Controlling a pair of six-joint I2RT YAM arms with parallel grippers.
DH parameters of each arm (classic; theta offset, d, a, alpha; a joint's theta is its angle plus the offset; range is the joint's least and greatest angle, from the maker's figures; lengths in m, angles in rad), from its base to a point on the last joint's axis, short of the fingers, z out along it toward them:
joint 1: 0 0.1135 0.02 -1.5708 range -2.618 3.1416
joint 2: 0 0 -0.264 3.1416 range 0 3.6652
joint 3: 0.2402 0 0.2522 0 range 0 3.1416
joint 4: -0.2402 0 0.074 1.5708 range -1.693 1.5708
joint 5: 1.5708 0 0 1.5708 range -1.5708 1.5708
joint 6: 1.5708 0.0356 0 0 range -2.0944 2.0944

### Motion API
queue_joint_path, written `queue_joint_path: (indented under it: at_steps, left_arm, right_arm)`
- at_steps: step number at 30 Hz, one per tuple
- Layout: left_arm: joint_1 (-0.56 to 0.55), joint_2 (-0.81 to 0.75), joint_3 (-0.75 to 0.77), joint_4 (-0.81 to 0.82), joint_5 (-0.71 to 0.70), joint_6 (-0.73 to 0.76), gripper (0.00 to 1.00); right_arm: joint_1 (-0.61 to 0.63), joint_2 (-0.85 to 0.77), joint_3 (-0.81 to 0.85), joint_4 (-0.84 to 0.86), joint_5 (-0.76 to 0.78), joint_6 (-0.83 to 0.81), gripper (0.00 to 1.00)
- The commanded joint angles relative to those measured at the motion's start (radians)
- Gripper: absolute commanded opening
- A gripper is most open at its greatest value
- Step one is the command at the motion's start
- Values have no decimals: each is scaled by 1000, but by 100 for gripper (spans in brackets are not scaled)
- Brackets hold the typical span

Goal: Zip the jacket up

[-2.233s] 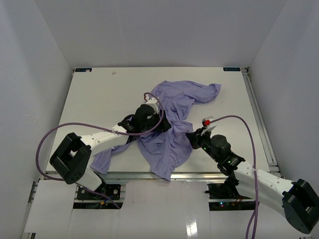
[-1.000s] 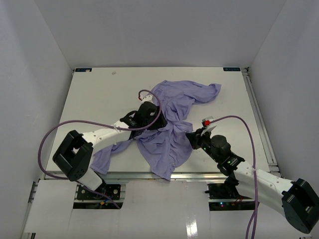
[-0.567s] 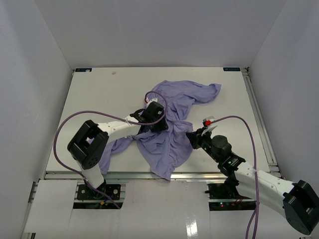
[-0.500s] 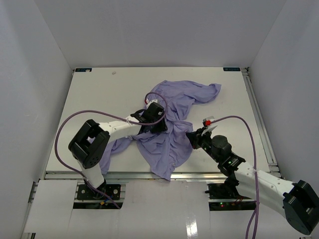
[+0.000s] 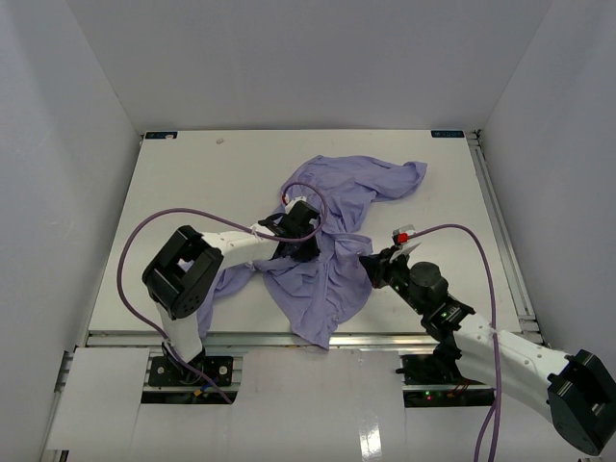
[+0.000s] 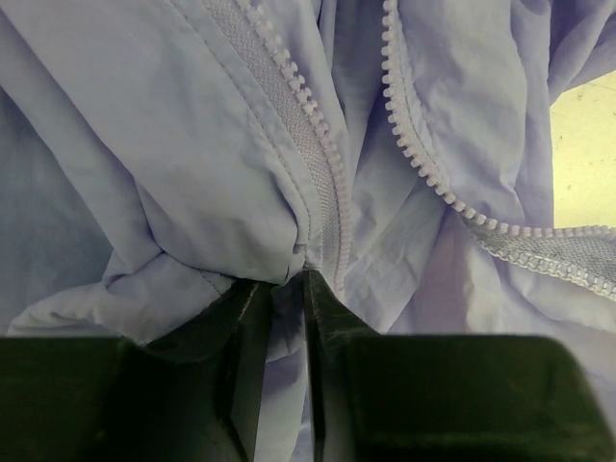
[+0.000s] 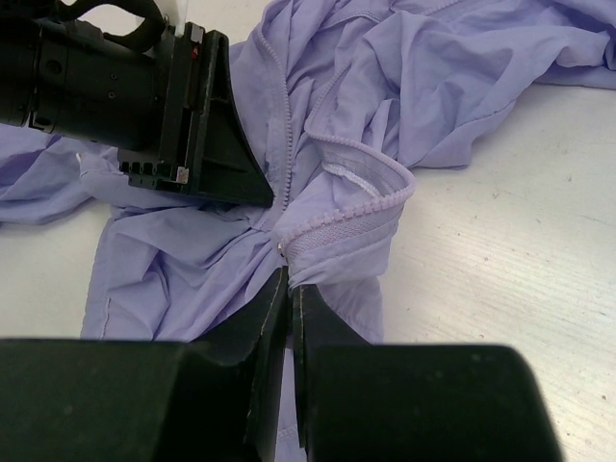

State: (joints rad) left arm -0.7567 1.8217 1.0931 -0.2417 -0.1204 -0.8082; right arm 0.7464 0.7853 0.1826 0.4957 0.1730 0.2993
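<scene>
The lavender jacket (image 5: 358,185) lies crumpled mid-table, front open. My left gripper (image 5: 305,248) is on its middle. In the left wrist view the gripper (image 6: 287,285) is closing on a fold of jacket (image 6: 173,125) at the foot of one zipper row (image 6: 318,164); the other row (image 6: 423,173) runs apart to the right. My right gripper (image 5: 367,261) is at the jacket's right edge. In the right wrist view the gripper (image 7: 290,281) is shut on the jacket (image 7: 443,87) just below a zipper end (image 7: 351,207). The left gripper's body (image 7: 183,115) is close behind.
The white table (image 5: 192,173) is boxed in by white walls on the left, back and right. A metal rail (image 5: 503,241) runs along the right edge. Purple cables (image 5: 183,217) loop above both arms. A sleeve (image 5: 207,303) trails to the front left.
My left arm's elbow has swung right and forward, and its gripper has come down on the jacket. The right arm and gripper have stayed put.
</scene>
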Motion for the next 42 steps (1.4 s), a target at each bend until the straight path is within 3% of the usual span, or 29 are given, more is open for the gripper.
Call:
queue_joint_path:
  at_steps: [1,7,15,22,27,30,32,33,35,36,37,38,42]
  left_arm:
    - [-6,-36,18,11,-17,18,24]
    - [-6,-107,-5,24,-11,19,3]
    - [-6,-189,-27,15,-15,60,6]
    - [-4,-273,-70,41,8,88,18]
    - [-1,-287,-78,55,37,114,0]
    - [-1,-306,-84,66,55,145,0]
    - [2,-323,-85,67,52,153,6]
    - [4,-330,-88,67,51,153,16]
    - [7,-336,-90,67,58,160,20]
    - [7,-338,-92,69,62,163,15]
    - [8,-338,-94,71,68,166,3]
    - [8,-341,-101,80,74,167,0]
    - [8,-350,-107,90,83,166,4]
  right_arm:
    - [-3,-1,-6,35,3,-10,8]
    - [-3,6,-6,38,5,-11,8]
    - [-4,13,8,30,-3,-16,8]
    - [-4,49,25,35,-12,-20,8]
    - [-3,59,31,40,-21,-20,8]
    - [-2,71,37,40,-32,-22,8]
    - [-2,79,43,40,-46,-22,8]
    - [-4,80,42,41,-50,-20,8]
    - [-4,80,40,47,-50,-17,8]
    - [-4,79,38,47,-49,-18,8]
    - [-4,76,37,46,-49,-17,8]
    - [-4,74,36,46,-50,-16,8]
    - [-4,65,35,43,-52,-15,8]
